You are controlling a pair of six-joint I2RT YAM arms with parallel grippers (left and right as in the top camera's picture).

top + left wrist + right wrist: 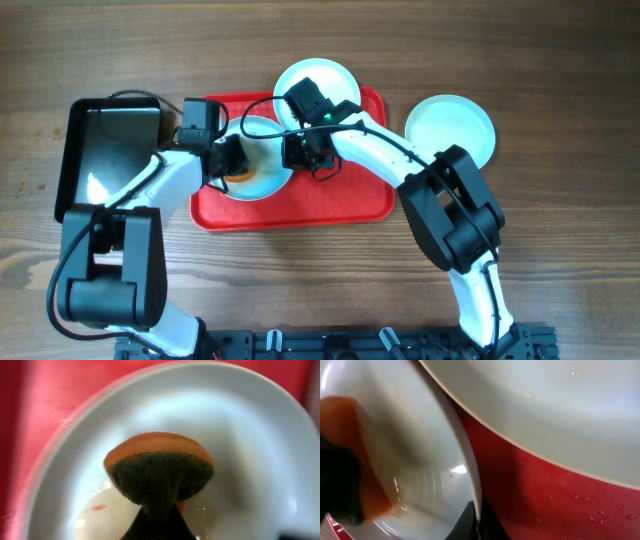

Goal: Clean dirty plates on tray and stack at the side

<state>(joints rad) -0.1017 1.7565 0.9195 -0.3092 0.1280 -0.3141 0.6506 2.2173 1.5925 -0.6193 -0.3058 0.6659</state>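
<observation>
**Left arm scrubs plate on tray, right arm pins its rim**

Large red rectangular plastic tray (350, 195) sits mid-table on the brown wooden table (560, 250).

The first round white plate with pale rim, the scrubbed plate (265, 182), lies inside the tray at its left end. The left gripper (232, 160) is over it, jaws clamped narrow on an orange sponge with a dark green scouring face (160, 467). In the left wrist view the orange face is on the plate floor. A small orange smear (100, 507) shows just beside it, and the surface looks wet.

The right gripper (305, 152) is at this plate's right edge, over the tray middle. In the right wrist view its jaws are closed thin on the plate rim (477, 527). The sponge shows at the far left of that frame.

The second white plate, the far plate (340, 80), lies across the tray's far rim, part over the tray and part over the table. Its surface looks clean. Water droplets (600, 510) lie on the tray floor near it.

The third white plate, the side plate (450, 128), is off the tray on the table to the tray's right. It is apart from the tray and looks clean.

A black rectangular metal pan (110, 150) stands left of the tray, close beside it.
</observation>
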